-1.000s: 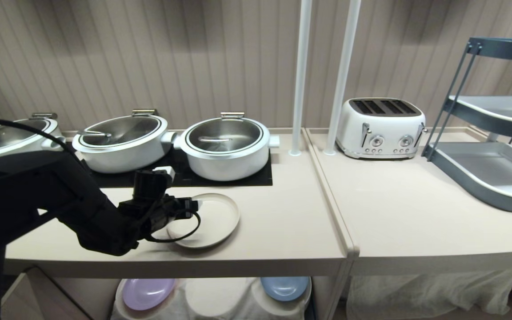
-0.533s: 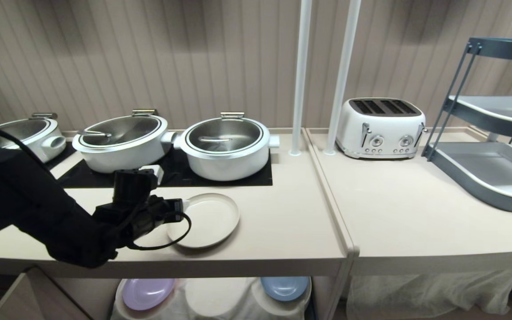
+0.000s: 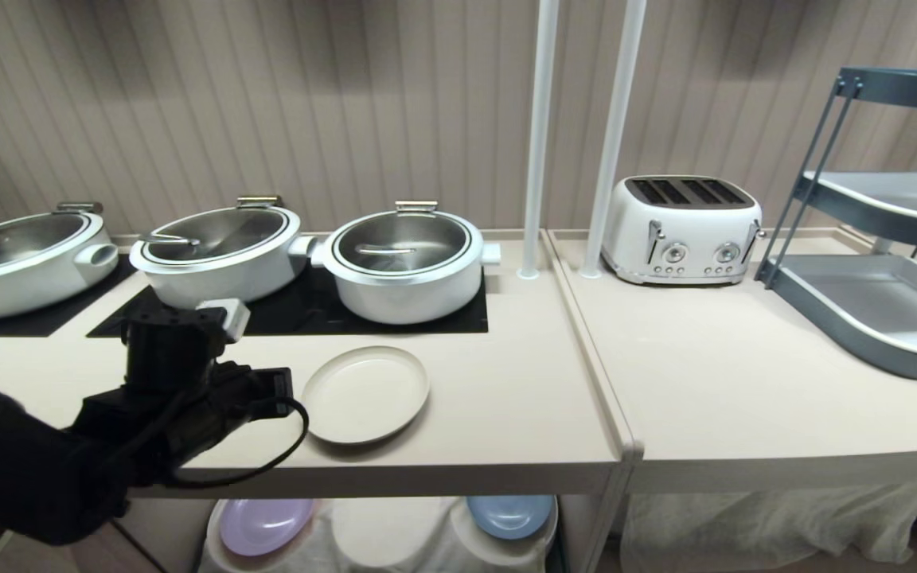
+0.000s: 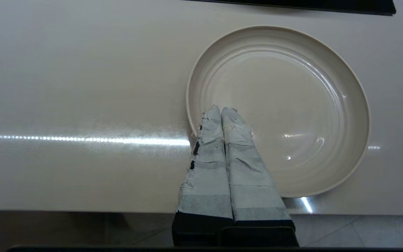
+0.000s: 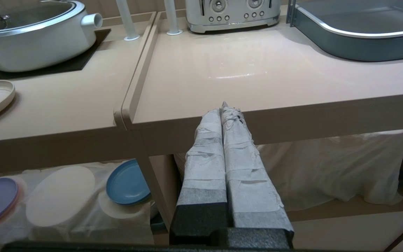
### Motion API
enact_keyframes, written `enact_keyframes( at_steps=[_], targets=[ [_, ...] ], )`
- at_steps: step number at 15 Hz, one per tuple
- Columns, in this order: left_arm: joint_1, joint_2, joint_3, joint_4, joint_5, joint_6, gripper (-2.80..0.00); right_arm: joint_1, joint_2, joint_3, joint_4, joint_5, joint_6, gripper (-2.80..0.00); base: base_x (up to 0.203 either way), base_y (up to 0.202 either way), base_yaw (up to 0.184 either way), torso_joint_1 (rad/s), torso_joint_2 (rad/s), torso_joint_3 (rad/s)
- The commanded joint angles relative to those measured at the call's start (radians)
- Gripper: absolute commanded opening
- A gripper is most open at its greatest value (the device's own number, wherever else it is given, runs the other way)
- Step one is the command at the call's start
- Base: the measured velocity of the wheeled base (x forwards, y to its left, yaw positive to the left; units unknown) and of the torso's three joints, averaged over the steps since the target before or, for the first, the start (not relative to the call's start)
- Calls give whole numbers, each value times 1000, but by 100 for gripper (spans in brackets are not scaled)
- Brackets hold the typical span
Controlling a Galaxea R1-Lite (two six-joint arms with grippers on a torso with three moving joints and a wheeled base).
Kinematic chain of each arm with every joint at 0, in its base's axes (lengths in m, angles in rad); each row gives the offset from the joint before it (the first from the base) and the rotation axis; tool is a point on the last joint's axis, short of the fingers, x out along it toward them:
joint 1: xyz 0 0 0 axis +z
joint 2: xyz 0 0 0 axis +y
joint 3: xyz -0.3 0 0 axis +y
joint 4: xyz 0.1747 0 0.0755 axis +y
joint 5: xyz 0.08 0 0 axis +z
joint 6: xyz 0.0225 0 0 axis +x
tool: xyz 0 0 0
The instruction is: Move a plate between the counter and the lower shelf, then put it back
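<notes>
The cream plate (image 3: 365, 394) lies flat on the counter (image 3: 506, 398), just in front of the black cooktop (image 3: 299, 314). My left gripper (image 3: 283, 391) hovers at the plate's left rim, shut with nothing in it. In the left wrist view its taped fingertips (image 4: 221, 109) are pressed together over the edge of the plate (image 4: 278, 108). Below the counter, the lower shelf (image 3: 395, 533) shows its white cloth. My right gripper (image 5: 223, 106) is parked low in front of the toaster worktop's edge, shut and empty.
Three lidded white pots (image 3: 403, 263) stand on the cooktop behind the plate. A lilac plate (image 3: 263, 524) and a blue plate (image 3: 510, 513) rest on the shelf cloth. Two white poles (image 3: 538, 143), a toaster (image 3: 681, 227) and a grey tiered rack (image 3: 880, 302) are to the right.
My left arm has drawn back to the left, off the plate's rim, and its jaws have closed from open to shut. The plate has stayed where it was.
</notes>
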Motion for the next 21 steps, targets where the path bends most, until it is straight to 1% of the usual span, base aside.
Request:
enact_keyframes(
  at_steps=[1,3,8,12,15,16,18,21],
  targets=[
    [1,-120,55,-2,7,-1,-280,0,1,0,-1,0,1,-280,0,0,0,0,0,0],
    [1,-217,119,0,13,8,-280,0,1,0,-1,0,1,-280,0,0,0,0,0,0],
    [1,-457,282,0,46,99,-280,0,1,0,-1,0,1,-280,0,0,0,0,0,0],
    [38,-622,384,0,104,224,-280,0,1,0,-1,0,1,-280,0,0,0,0,0,0],
    [91,-758,460,3,116,315,-280,1,1,0,-1,0,1,-280,0,0,0,0,0,0],
    [103,-814,477,13,116,337,-280,0,1,0,-1,0,1,-280,0,0,0,0,0,0],
    [115,-939,490,86,121,359,-280,0,1,0,-1,0,1,-280,0,0,0,0,0,0],
    [122,-1076,495,194,124,367,-280,0,1,0,-1,0,1,-280,0,0,0,0,0,0]
  ],
)
